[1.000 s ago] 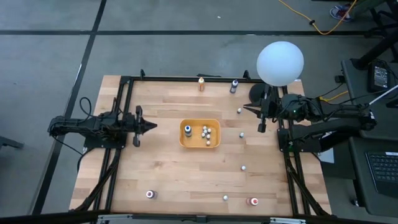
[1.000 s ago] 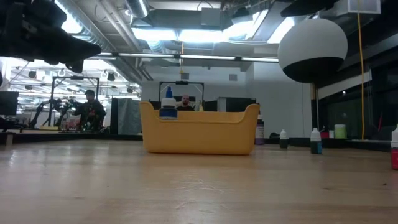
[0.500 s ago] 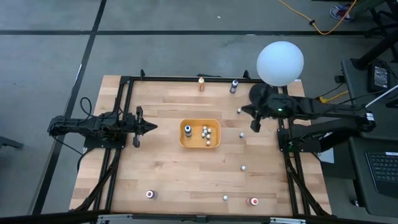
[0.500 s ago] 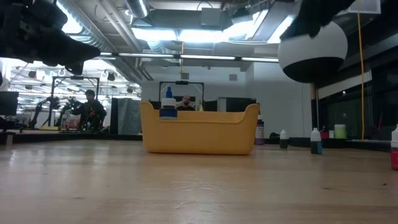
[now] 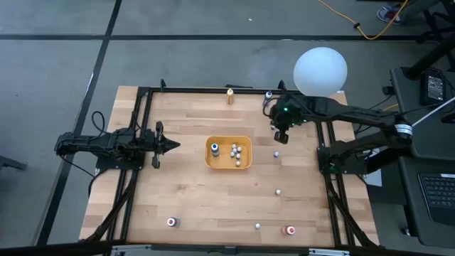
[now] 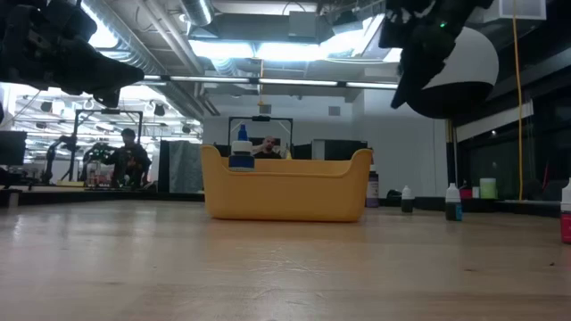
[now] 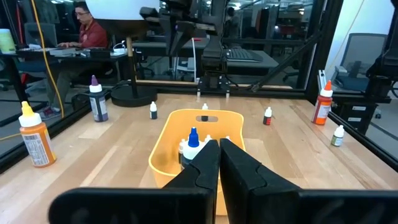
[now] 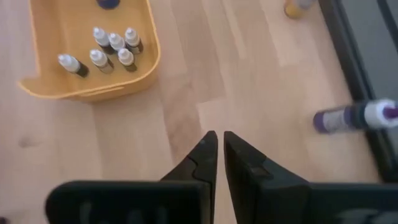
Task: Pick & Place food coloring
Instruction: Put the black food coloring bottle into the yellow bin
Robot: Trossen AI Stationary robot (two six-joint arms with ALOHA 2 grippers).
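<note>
The food coloring bottles are tiny. Several whitish ones and a blue-capped one [image 5: 215, 148] stand in the orange-yellow tray [image 5: 228, 165]. Others stand scattered on the table: an orange one [image 5: 229, 95] and a dark one [image 5: 268, 96] at the far edge, white ones [image 5: 276, 153] [image 5: 279, 191], and a red one [image 5: 289, 230] near the front. My right gripper [image 5: 279, 138] hovers shut above bare wood between the tray and the dark bottle [image 8: 354, 116]. My left gripper [image 5: 170, 145] waits shut, left of the tray [image 7: 163, 163].
A big white globe lamp [image 5: 320, 71] stands at the far right corner, close behind my right arm. A black frame [image 5: 146, 92] runs along the table's edges. Bare wood lies left of the tray and in front of it. People sit in the room beyond [image 7: 81, 28].
My right gripper has swung from the table's right edge, by the lamp base, toward the left and the far edge. It now hangs over the wood right of the tray and is right beside a small white bottle there in the high view. No bottle has moved.
</note>
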